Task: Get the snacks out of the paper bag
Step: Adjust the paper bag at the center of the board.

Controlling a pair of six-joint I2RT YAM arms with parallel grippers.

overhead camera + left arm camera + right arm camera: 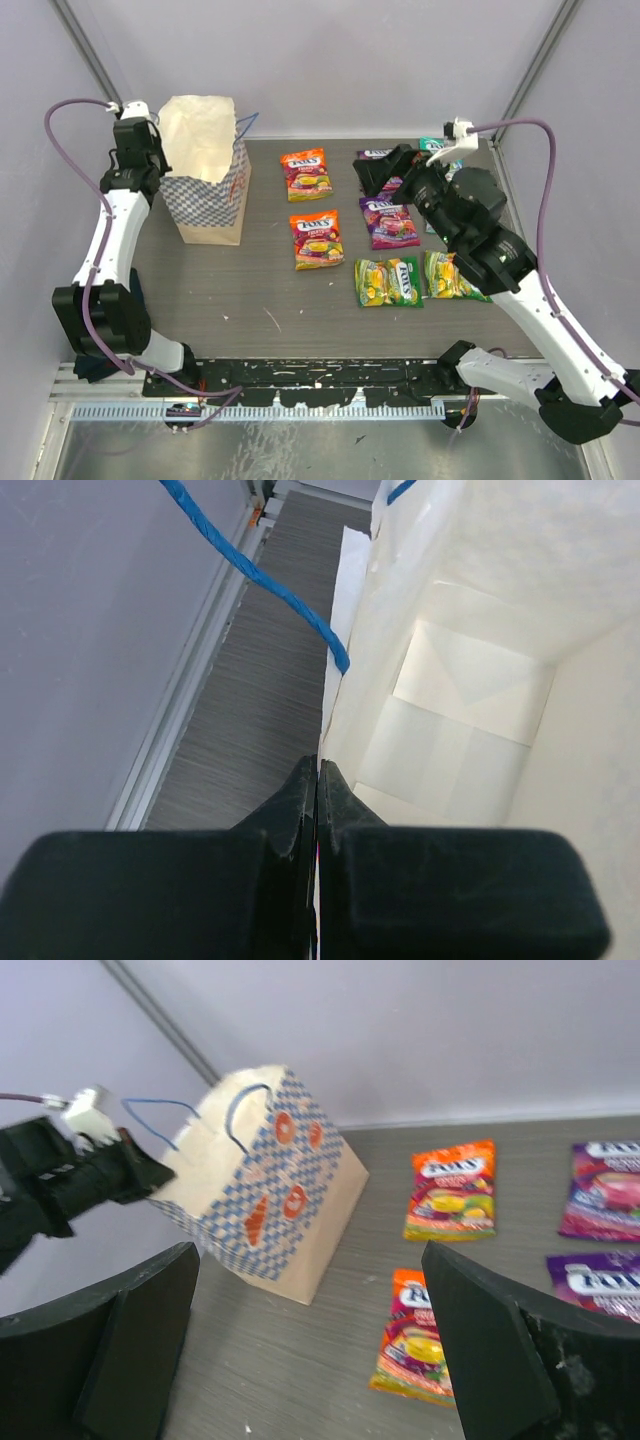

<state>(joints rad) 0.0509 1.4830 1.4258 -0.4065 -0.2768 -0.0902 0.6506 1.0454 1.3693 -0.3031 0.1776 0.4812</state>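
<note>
Several flat glossy snacks (pixel 316 240) out; left end effector (pixel 318 772) pinched on paper bag (pixel 208 205) rim, right end effector (pixel 308 1260) wide, empty

The white logo reads, as far as I can tell, "FOX'S" on the far orange packet (pixel 305 172), near orange packet (pixel 317 238), purple packet (pixel 391 222) and green packet (pixel 389 281); the smaller print is unreadable

A robotics lab cell, this: plain lilac panels (pixel 350 60) box in a grey table (pixel 250 290), cabled arms (pixel 115 230) bolted to its metal rail (pixel 120 411).
</note>
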